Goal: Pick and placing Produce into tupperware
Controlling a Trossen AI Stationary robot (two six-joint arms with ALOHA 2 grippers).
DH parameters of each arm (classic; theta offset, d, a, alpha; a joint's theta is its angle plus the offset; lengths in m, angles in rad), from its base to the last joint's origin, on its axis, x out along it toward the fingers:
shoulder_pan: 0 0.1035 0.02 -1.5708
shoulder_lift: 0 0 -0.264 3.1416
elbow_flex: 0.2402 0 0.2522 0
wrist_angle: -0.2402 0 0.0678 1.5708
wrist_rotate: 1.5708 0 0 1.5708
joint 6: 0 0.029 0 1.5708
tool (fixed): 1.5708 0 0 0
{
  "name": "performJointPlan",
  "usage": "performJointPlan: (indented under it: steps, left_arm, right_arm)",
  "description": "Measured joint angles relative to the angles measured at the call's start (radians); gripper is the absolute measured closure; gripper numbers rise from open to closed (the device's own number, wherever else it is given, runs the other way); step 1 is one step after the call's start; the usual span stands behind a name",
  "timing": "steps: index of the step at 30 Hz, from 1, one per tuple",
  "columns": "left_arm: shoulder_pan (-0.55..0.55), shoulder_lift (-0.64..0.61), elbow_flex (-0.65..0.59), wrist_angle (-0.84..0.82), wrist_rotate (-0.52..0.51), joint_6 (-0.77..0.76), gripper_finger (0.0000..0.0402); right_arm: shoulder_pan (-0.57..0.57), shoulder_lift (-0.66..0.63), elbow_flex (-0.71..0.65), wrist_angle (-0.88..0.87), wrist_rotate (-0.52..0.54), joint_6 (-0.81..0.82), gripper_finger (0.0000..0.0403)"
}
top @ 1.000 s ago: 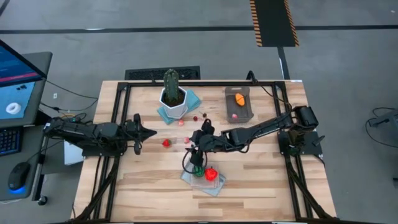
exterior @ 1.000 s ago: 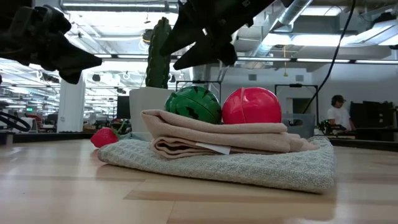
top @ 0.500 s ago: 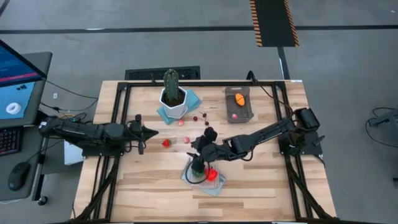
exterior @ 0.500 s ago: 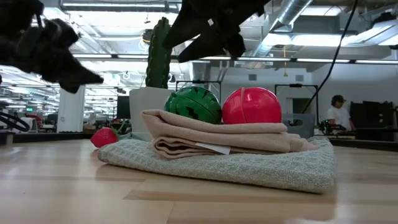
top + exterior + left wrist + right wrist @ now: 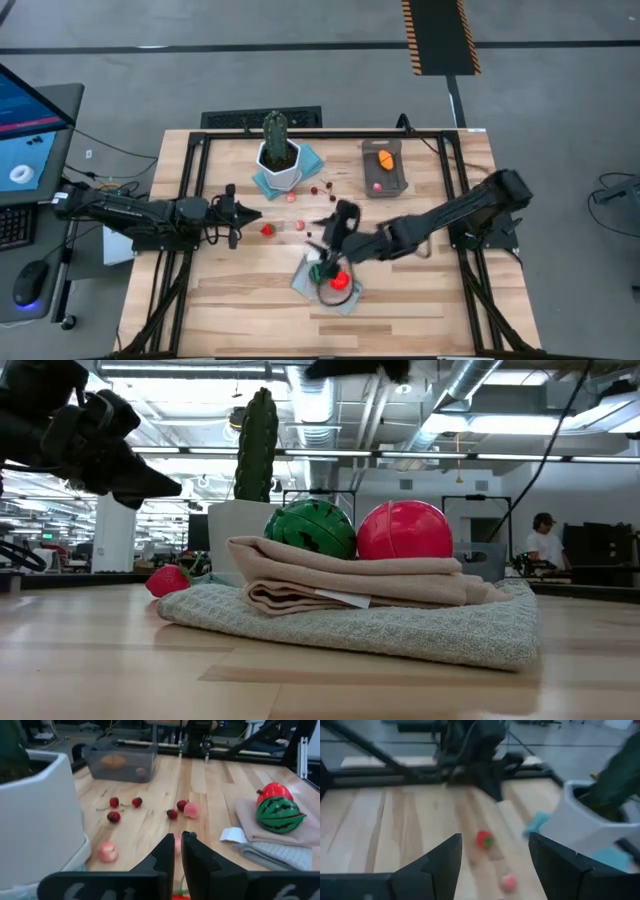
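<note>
- The green striped ball (image 5: 318, 270) and the red ball (image 5: 340, 281) sit side by side on a folded cloth (image 5: 350, 297) at the near middle of the tabletop (image 5: 420, 300). In the low view both rest on the top fold, touching or almost touching.
- Both look like hard, smooth, light toy pieces. They would likely roll off the soft cloth if nudged, so a hold across the widest part, coming straight down, seems safest.
- The right claw (image 5: 335, 238) hangs above the cloth, just on the far side of the two balls. Its fingers stand apart in the right wrist view and hold nothing.
- The left claw (image 5: 240, 211) points toward the middle from the left side. Its fingers (image 5: 167, 851) are nearly together with only a thin gap, and nothing shows between them.
- A small strawberry (image 5: 267, 230) lies on the wood just right of the left claw's tip. It looks tiny and light, so a pinch across its body should do.
- Small cherries (image 5: 114, 816) and pink bits (image 5: 191, 810) lie scattered between the white plant pot (image 5: 279, 166) and the tub (image 5: 384, 180). They appear slippery and easy to flick away.
- The tub stands at the far right of the tabletop and already holds an orange piece (image 5: 385, 158) and a small pink one (image 5: 377, 186).
</note>
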Motion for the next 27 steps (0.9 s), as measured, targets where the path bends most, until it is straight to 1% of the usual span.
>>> performJointPlan:
  steps: [2,3,4,5,7,9,11,13,16,19,23,27]
  left_arm:
    - [0.005,0.0,0.002,0.001,0.012,0.0,0.0381]
    - [0.008,0.0,0.008,-0.004,0.023,0.0,0.0381]
    - [0.012,0.0,0.014,-0.007,0.03,0.0,0.0381]
    - [0.016,0.0,0.019,-0.01,0.04,0.001,0.0381]
    - [0.022,0.001,0.027,-0.012,0.069,0.007,0.0382]
    - [0.031,0.0,0.032,-0.01,0.077,0.007,0.0382]
    - [0.041,0.001,0.049,-0.026,0.077,0.006,0.0382]
    - [0.048,0.003,0.065,-0.087,0.082,0.012,0.0382]
    - [0.063,0.026,0.08,-0.174,0.087,0.02,0.0382]
    - [0.079,0.079,0.092,-0.18,0.122,0.05,0.0382]
    - [0.086,0.163,0.093,-0.119,0.188,0.113,0.038]
    - [0.086,0.252,0.094,-0.064,0.185,0.123,0.0358]
  right_arm:
    - [0.0,-0.08,-0.045,0.002,0.0,-0.014,0.0148]
    - [0.003,-0.123,-0.092,0.041,-0.004,-0.031,0.0148]
    - [0.006,-0.168,-0.151,0.115,-0.025,-0.056,0.0148]
    - [0.007,-0.215,-0.219,0.206,-0.067,-0.096,0.0148]
    - [0.001,-0.326,-0.374,0.39,-0.132,-0.142,0.0148]
    - [-0.025,-0.431,-0.52,0.554,-0.16,-0.171,0.0148]
    - [-0.056,-0.51,-0.654,0.637,-0.159,-0.148,0.0148]
    - [-0.081,-0.551,-0.763,0.691,-0.16,-0.113,0.0148]
    - [-0.083,-0.571,-0.879,0.823,-0.171,-0.078,0.0148]
    - [-0.071,-0.545,-0.945,0.925,-0.167,-0.073,0.0148]
    - [-0.064,-0.494,-0.964,0.997,-0.168,-0.074,0.0148]
    - [-0.064,-0.435,-0.964,1.03,-0.166,-0.048,0.0148]
